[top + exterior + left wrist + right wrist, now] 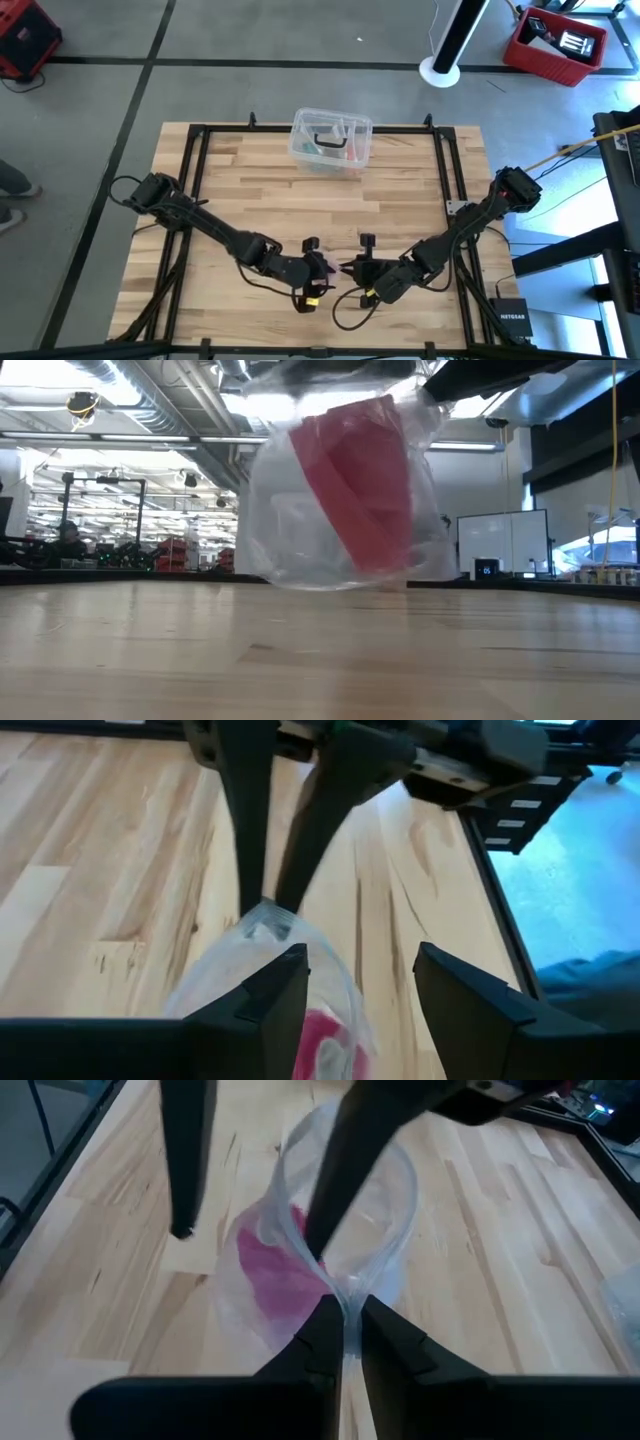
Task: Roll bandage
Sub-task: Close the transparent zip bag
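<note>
My right gripper (343, 1342) was almost fully closed, and it pinched the thin edge of the clear wrapper (350, 1210). My left gripper (360, 1000) was partly open and closing. One of its fingers (262, 1005) was inside the mouth of the wrapper, and the other was outside, so the wrapper wall passed between them; whether they pressed it, I could not tell.

The bandage (365, 485) was inside the wrapper, a pinkish-red roll. The wrapper hung above the table (320, 660) and did not touch the wood. From the right wrist, the bandage (275, 1270) lay in the bag just beyond my closed fingertips, at about 11 o'clock of them. From the left wrist, a bit of pink (325, 1045) showed low in the bag, between my open fingers.

From above, both grippers met near the table's 6 o'clock edge, left gripper (318, 272) and right gripper (352, 268) close together. A clear box (331, 141) stood far away at 12 o'clock. The wood between was free, and also to 3 and 9 o'clock up to the black frame (196, 180).
</note>
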